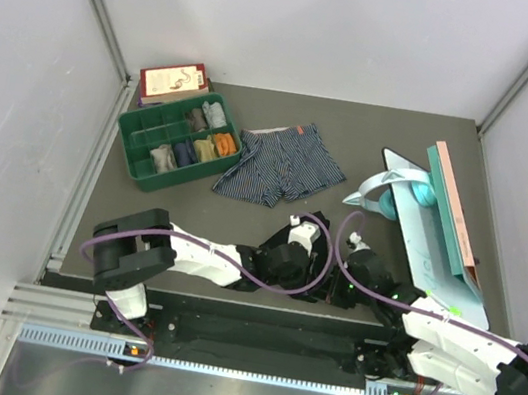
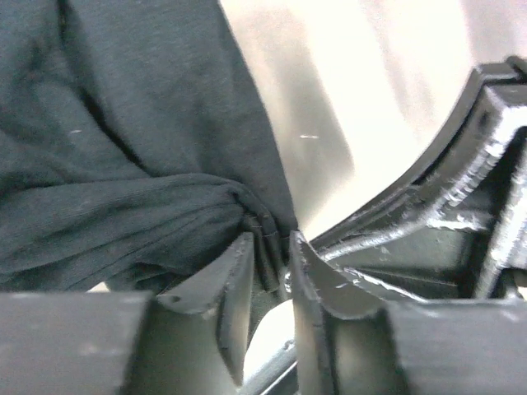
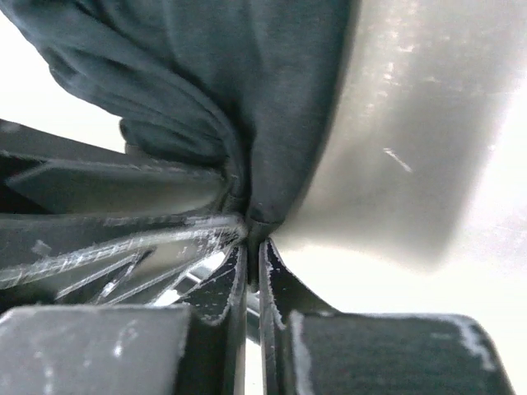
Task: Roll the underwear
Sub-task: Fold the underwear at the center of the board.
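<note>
The right gripper (image 3: 254, 247) has its jaws pressed almost together on a gathered fold of the black underwear (image 3: 206, 82), probably to anchor that end. The left gripper (image 2: 270, 243) has its jaws slightly apart, with a pinch of the same cloth between the tips and looking loose, as if being let go. Both meet at the middle of the table's (image 1: 376, 135) near edge, where the black pair lies bunched. The striped underwear (image 1: 279, 168) lies flat further back, waiting beside the green tray (image 1: 124, 124) near the far left corner.
</note>
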`<state>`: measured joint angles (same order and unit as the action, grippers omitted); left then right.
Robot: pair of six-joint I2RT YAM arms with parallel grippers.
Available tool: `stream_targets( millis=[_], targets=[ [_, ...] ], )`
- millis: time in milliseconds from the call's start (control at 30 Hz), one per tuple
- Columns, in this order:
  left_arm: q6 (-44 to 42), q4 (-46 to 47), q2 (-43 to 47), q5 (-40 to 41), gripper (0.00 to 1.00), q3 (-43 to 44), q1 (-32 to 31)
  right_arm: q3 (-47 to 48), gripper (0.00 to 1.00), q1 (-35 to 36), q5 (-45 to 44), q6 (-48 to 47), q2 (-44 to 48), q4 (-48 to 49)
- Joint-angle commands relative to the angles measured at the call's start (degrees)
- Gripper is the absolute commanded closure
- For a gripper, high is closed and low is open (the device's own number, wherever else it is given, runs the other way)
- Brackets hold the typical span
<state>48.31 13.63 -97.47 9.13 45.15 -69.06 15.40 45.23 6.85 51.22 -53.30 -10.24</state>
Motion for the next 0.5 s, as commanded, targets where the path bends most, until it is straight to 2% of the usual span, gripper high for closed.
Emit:
stream_targets(
  millis=[0, 100, 133, 233, 367, 467],
  targets=[
    [-0.3, 0.0, 1.7, -1.0, 0.56, 0.2, -0.6, 0.1, 1.00, 0.4, -3.7, 0.3, 0.0, -1.4],
    [-1.2, -2.1, 4.4, 0.7, 0.43, 0.7, -0.4, -0.1, 1.00, 0.4, -3.8, 0.4, 0.0, -2.0],
    [-1.4, -4.0, 5.2, 2.3, 0.36, 0.7, -0.2, 0.0, 1.00, 0.5, -3.8, 0.4, 0.0, -2.2],
    [-2.0, -7.8, 9.7, 5.8, 0.28, 0.3, 0.4, 0.0, 1.00, 0.4, -3.8, 0.4, 0.0, -2.2],
    [-2.0, -11.4, 16.0, 9.8, 0.25, -2.2, 2.1, 0.2, 1.00, 0.4, -3.8, 0.2, 0.0, -2.5],
    [0.2, -13.5, 21.0, 10.8, 0.25, -5.3, 7.1, 0.2, 1.00, 0.4, -3.7, 0.1, 0.1, -2.7]
  ],
)
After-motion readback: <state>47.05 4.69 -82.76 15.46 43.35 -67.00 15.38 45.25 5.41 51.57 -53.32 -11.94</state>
